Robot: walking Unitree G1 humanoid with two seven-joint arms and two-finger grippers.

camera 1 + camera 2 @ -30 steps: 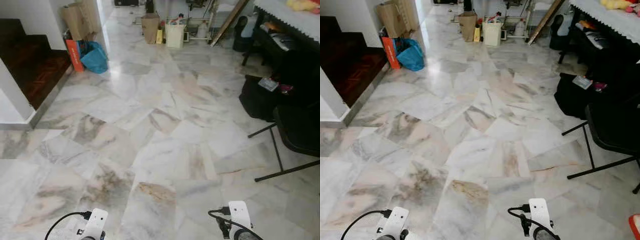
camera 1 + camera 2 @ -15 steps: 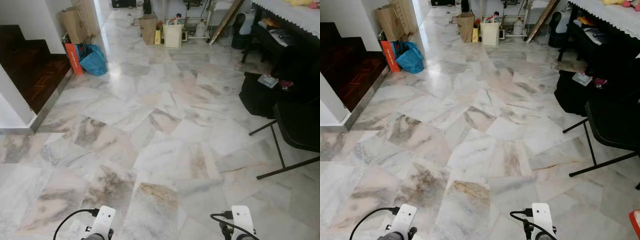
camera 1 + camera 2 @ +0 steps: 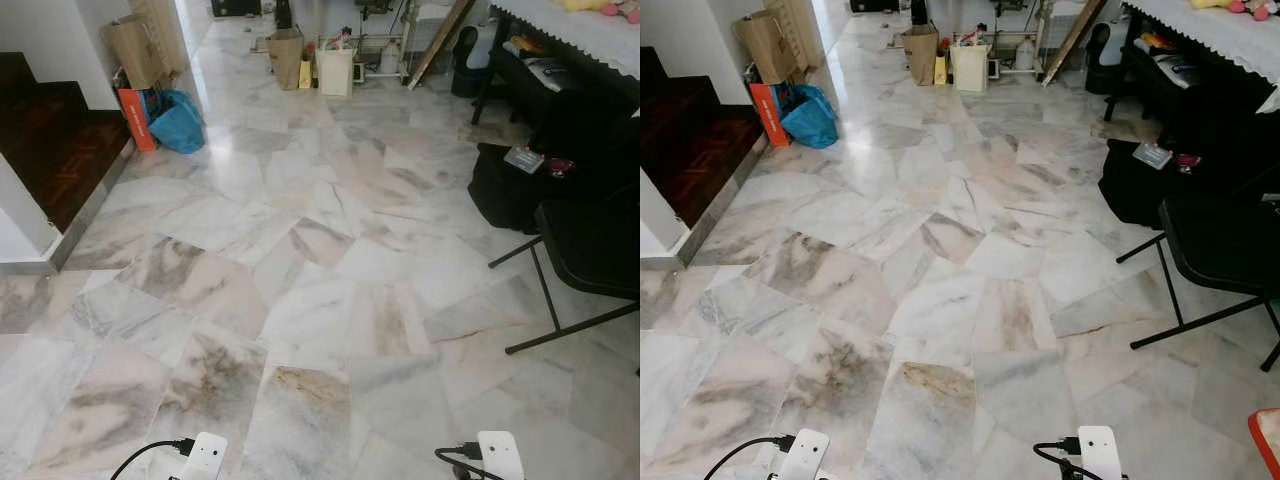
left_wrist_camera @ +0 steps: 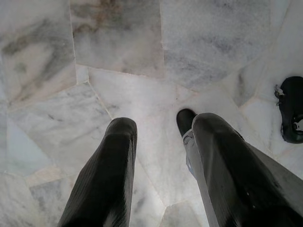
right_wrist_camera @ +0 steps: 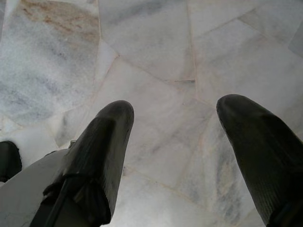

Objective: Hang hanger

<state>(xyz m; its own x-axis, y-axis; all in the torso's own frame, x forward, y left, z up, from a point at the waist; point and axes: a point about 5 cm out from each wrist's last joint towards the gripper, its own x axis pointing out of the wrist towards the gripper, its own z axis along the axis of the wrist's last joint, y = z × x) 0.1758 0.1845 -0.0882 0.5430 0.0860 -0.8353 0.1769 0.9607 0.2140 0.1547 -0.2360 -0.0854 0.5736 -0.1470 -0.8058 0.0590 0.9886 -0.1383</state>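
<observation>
Nothing on the floor (image 3: 330, 300) has moved since the earlier frames; the whole picture has slid, so the camera has only tilted and shifted slightly, and the folding chair (image 3: 590, 250) now sits slightly higher and further left in the head views.

Both arms hang low with nothing in them. The left gripper (image 4: 158, 137) points down at bare marble with its fingers spread and empty. The right gripper (image 5: 175, 123) does the same, fingers wide apart over the tiles.

No hanger can be made out anywhere, nor a rail to hang it on, so which way it lies from either gripper, how its long axis runs, and which arm is nearer cannot be told. Beyond the chair stands a dark table (image 3: 560, 70) with a white cloth; far past it, against the back wall, are a bin (image 3: 335, 70) and boxes (image 3: 285, 55). Well across the floor from the chair lies a blue bag (image 3: 178, 122) beside dark stairs (image 3: 50, 140). My guess is the robot is in search of the hanger.
</observation>
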